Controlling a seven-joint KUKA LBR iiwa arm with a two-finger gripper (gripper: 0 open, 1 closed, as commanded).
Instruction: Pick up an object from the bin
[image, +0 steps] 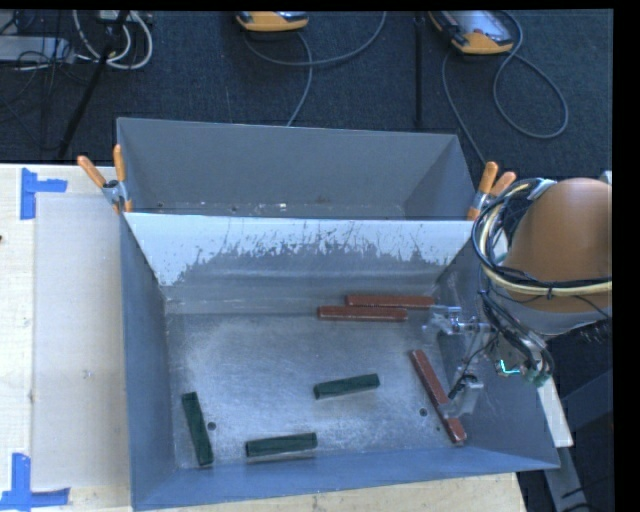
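Needs straddling the slanted brown stick (428, 375) by the right wall of the bin (300, 170) mid-length, across its width, clear of that wall, with the gripper (462, 388) close above it, open or closed impossible to tell.

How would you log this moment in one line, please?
gripper at diagonal brown bar | right side of bin | bar lying flat

text: none legible | labels: none | numbers: none
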